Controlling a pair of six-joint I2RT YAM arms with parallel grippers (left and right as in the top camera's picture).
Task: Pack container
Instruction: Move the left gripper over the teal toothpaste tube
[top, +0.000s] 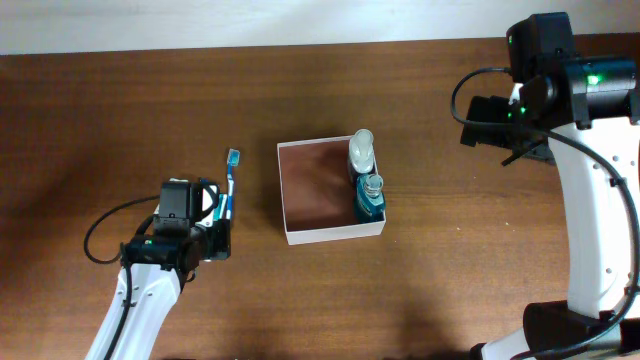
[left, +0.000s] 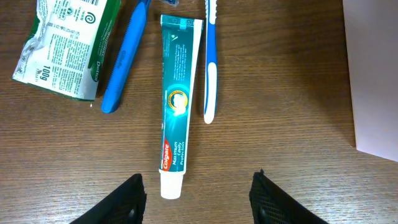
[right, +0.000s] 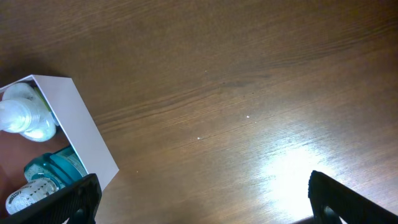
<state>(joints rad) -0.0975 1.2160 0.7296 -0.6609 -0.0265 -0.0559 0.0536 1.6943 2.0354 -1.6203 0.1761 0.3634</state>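
The left arm (top: 135, 300) and right arm (top: 592, 220) show white links, black joints, black cables and green lights.

A dark brown wooden table (top: 430, 290) is seen, and the container (top: 333, 236) is set on it near the middle. To the left of the box, a toothpaste tube (left: 176, 99) is laid flat, flanked closely by a blue-and-white toothbrush (left: 211, 68) and a solid blue handle (left: 124, 59). A green packet (left: 65, 43) is laid just beside that handle, on the side away from the tube.
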